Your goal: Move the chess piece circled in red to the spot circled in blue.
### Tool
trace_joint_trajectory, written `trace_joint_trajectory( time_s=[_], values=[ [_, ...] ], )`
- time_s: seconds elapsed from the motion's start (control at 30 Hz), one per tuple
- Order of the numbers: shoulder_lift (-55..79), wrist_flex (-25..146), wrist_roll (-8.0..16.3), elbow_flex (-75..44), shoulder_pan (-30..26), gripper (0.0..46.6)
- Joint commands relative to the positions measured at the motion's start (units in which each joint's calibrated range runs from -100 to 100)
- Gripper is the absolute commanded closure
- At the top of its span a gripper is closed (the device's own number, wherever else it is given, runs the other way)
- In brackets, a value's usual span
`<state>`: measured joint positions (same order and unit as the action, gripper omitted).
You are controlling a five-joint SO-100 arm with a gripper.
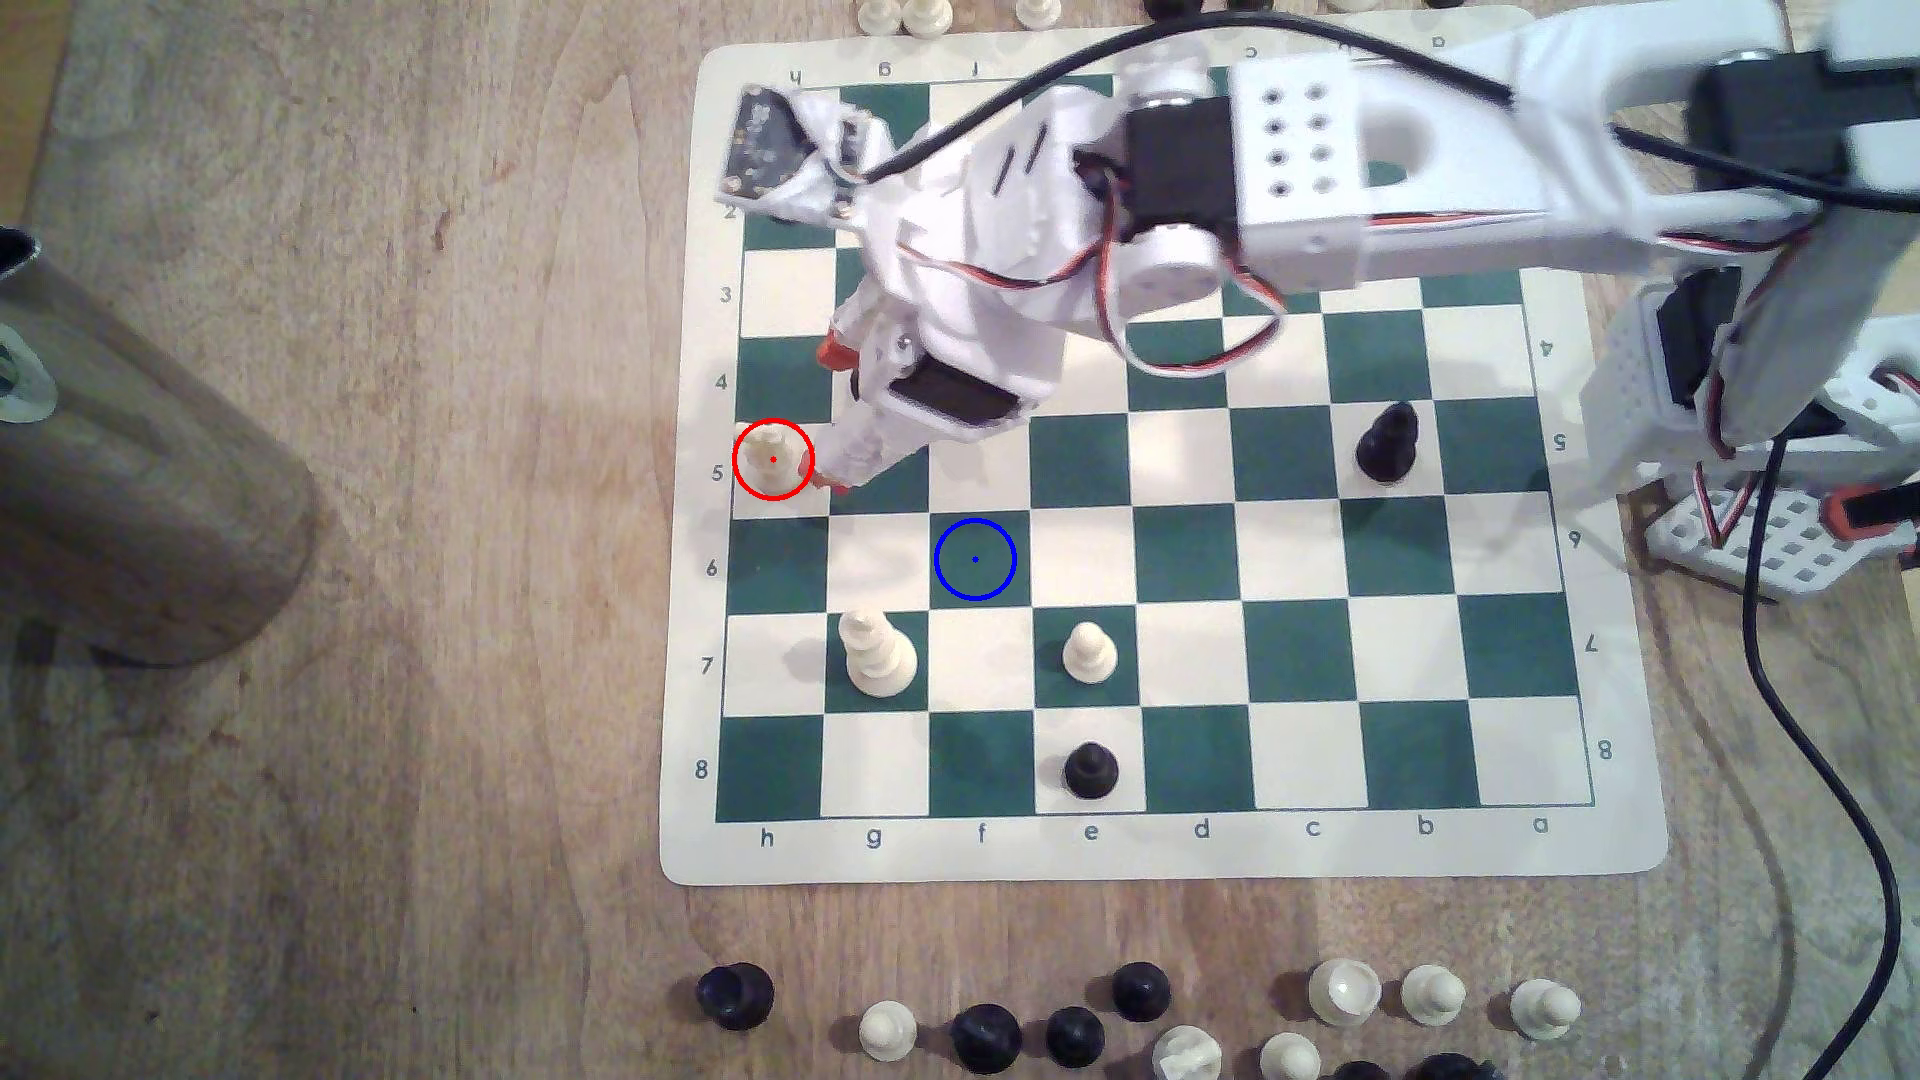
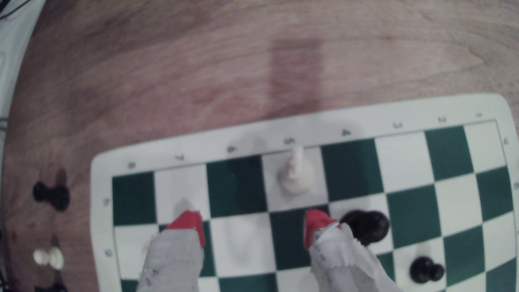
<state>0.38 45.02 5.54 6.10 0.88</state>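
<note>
End effector (image 1: 831, 480) beside red-circled piece (image 1: 770, 462)

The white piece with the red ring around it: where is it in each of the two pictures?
Exterior view: the chess piece circled in red stands at the board's left edge, on the white square beside the "5".
Wrist view: the same piece stands on the white edge square just beyond the open red-tipped gripper.
Shared landmark: the printed 5 on the border.

The exterior view looks straight down from high above on the whole chessboard (image 1: 1143, 852). The wrist view looks down from close over the tool (image 2: 252, 230); both views share the board's h-file edge.
</note>
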Motion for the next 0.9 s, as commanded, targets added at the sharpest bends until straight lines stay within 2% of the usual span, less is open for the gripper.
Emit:
trace_joint_trajectory(
  time_s=[0.0,0.33,0.87],
  values=[
    [2.3,-1.1,0.4,-8.5,0.0,28.0],
    [11.6,-1.6,0.7,-13.8,0.4,29.3],
    [18.0,-5.1,0.9,-16.8,0.9,30.1]
  ],
)
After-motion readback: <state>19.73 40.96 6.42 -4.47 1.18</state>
